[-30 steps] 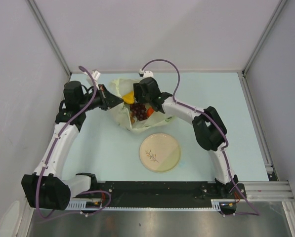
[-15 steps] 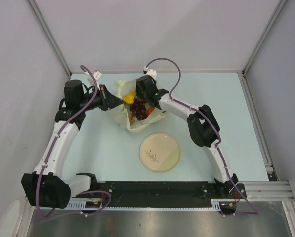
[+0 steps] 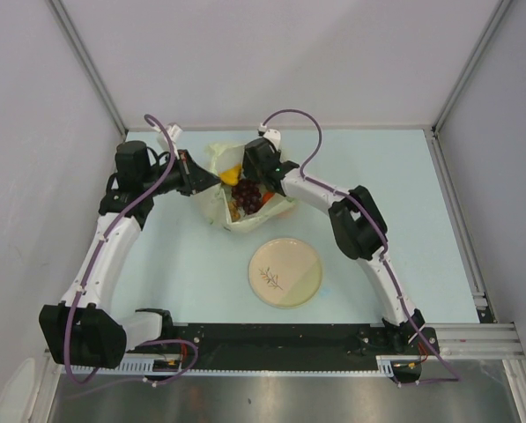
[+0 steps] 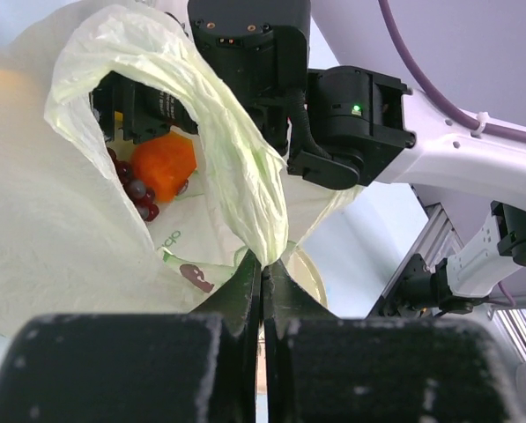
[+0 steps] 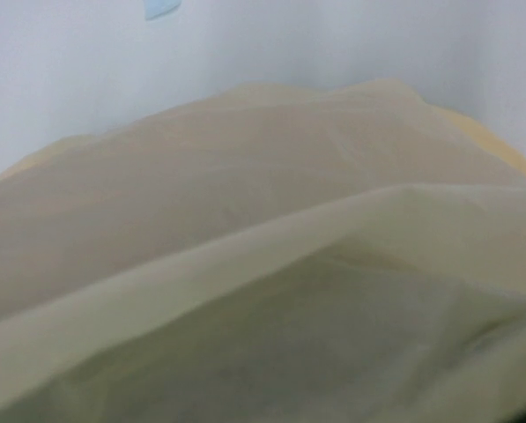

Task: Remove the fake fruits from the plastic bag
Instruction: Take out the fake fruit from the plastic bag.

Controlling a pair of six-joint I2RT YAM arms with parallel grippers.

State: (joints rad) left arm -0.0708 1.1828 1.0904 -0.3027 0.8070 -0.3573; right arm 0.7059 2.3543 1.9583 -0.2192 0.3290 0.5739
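The plastic bag (image 3: pixel 208 203) lies at the back of the table with its mouth held up. My left gripper (image 3: pixel 208 179) is shut on the bag's rim, which the left wrist view shows pinched between the fingertips (image 4: pixel 264 264). Inside lie fake fruits: dark grapes (image 3: pixel 248 196), a yellow-orange piece (image 3: pixel 231 174) and an orange fruit (image 4: pixel 164 166). My right gripper (image 3: pixel 249 176) reaches into the bag mouth from the right, just above the fruits. Its fingers (image 4: pixel 135 106) are dark shapes inside the bag (image 4: pixel 33 229). The right wrist view shows only blurred bag film (image 5: pixel 245 220).
A round cream plate (image 3: pixel 285 272) with a sprig design sits on the table in front of the bag, between the two arms. White walls close in the left, back and right sides.
My right arm has pushed a little further left into the bag mouth, and the bag has bunched up slightly. The left gripper has kept its hold in place.
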